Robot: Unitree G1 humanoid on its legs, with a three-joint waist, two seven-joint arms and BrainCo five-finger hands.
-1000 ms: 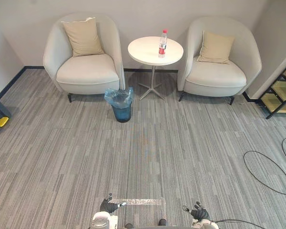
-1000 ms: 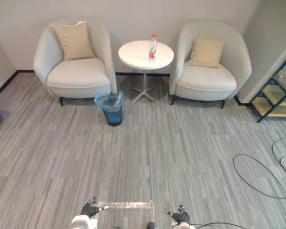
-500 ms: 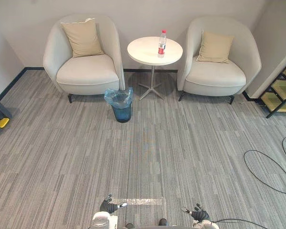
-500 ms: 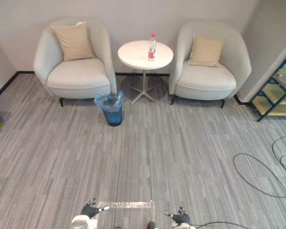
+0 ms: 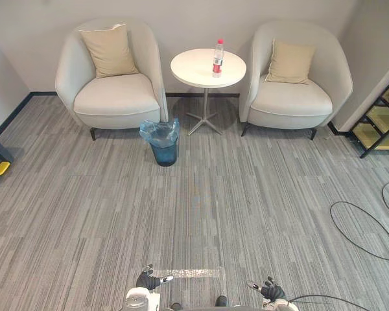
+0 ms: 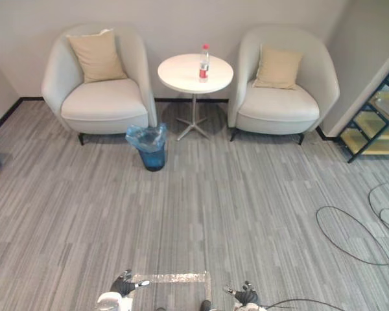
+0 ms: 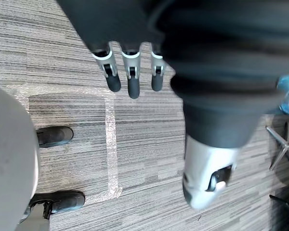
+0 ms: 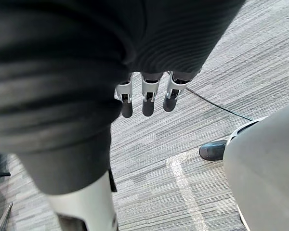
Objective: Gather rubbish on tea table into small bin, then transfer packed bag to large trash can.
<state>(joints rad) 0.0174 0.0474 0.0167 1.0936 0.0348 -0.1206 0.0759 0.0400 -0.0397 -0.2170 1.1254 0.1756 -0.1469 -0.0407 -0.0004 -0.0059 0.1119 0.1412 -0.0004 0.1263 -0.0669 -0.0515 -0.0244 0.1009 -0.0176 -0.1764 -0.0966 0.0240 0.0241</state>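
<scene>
Nothing in the scene itself has moved, only the whole eye view drifts slightly, so it's the camera: bottle stands upright on the round worktop, small bin with blue liner sits on the carpet just beside the left armchair, all well apart from the robot. Left wrist view: left hand has fingers straight and apart, empty, above a tape mark. Right wrist view: right hand is equally relaxed and empty, so I judge the task not started and walking up to the worktop comes first.

Bright, even light with soft shadows
</scene>
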